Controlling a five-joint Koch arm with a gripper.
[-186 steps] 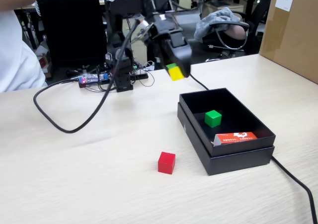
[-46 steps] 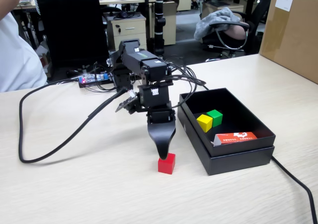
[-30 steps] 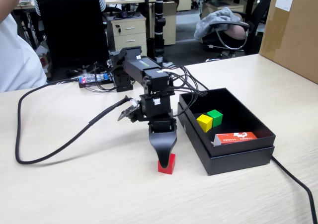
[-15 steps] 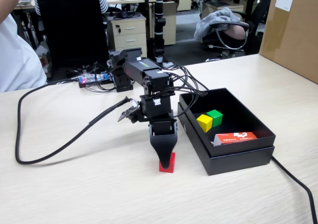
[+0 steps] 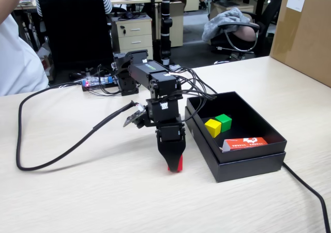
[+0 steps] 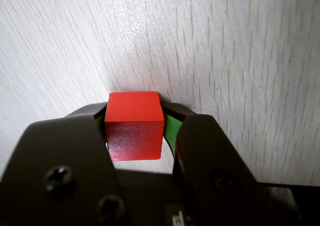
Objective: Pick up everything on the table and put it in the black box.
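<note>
My gripper points straight down at the table, just left of the black box. Its jaws are shut on the red cube, which shows only as a red sliver at the tips. In the wrist view the red cube sits squarely between the green-padded jaws of the gripper, touching both, with the wood grain right beneath. A yellow cube and a green cube lie side by side inside the box.
A flat orange-red carton lies in the box's near corner. A thick black cable loops over the table on the left, and another cable runs off at the right. A big brown carton stands at the far right.
The gripper came down over the red cube and its jaws closed round it, covering most of the cube. The yellow cube, carried earlier, now lies in the box.
</note>
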